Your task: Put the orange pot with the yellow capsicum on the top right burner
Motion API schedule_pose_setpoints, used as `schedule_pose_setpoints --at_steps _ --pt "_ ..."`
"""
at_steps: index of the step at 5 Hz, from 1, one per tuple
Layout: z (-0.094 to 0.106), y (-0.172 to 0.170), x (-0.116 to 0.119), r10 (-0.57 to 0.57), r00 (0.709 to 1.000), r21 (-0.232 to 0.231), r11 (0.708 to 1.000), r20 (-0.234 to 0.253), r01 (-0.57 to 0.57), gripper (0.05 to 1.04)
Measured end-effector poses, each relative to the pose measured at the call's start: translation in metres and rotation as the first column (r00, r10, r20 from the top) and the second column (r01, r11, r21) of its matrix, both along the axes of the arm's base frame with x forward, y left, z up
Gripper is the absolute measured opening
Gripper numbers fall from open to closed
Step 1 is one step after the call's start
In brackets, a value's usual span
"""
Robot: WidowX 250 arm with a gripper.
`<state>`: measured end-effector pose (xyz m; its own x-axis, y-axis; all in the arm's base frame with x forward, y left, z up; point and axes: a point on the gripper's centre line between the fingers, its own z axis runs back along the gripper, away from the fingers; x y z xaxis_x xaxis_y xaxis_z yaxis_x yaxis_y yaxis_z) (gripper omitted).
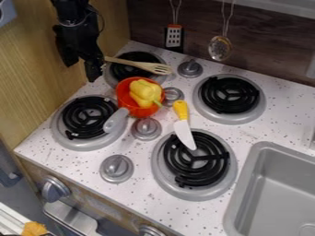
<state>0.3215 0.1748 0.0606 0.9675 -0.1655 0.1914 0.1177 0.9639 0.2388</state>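
So, the orange pot [125,100] is on the left half of the stovetop, sitting around the lower edge of the top left burner [120,73], with the yellow capsicum [142,91] inside and its green stem pointing toward the lower right. The pot's grey handle [115,120] points down and left, over the right edge of the lower left burner [87,119]. One knob [173,96] is right beside the pot, and another [146,129] is just below it. The top right burner [230,95] is off to the right, past that first knob.

As for the arm [73,13], it comes in at the upper left along the wooden side wall [31,69] and hangs pretty much straight down, leaning a touch to the right toward the tip. The pincer [81,68] is up and left of the pot, fingers pointing down and spread apart, with a gap between them. One finger is near the handle end of a wooden fork [138,65] lying across the top left burner; can't tell if they touch.

Further out, a yellow-handled knife [184,131] lies with its blade over the lower right burner [195,161]. The grey sink [271,184] is at the lower right of the counter [148,186].
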Motion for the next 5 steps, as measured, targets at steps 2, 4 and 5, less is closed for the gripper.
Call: schedule_pose_setpoints --at_steps 2,4,5 --pt "-0.015 -0.023 -0.006 0.007 0.995 -0.044 0.999 -0.1 -0.011 1.001" --pt "-0.018 -0.06 -0.015 0.068 0.979 -0.062 0.995 -0.192 -0.081 1.001" --pt "-0.024 -0.068 -0.02 0.103 0.974 -0.06 0.991 -0.202 -0.117 1.001"
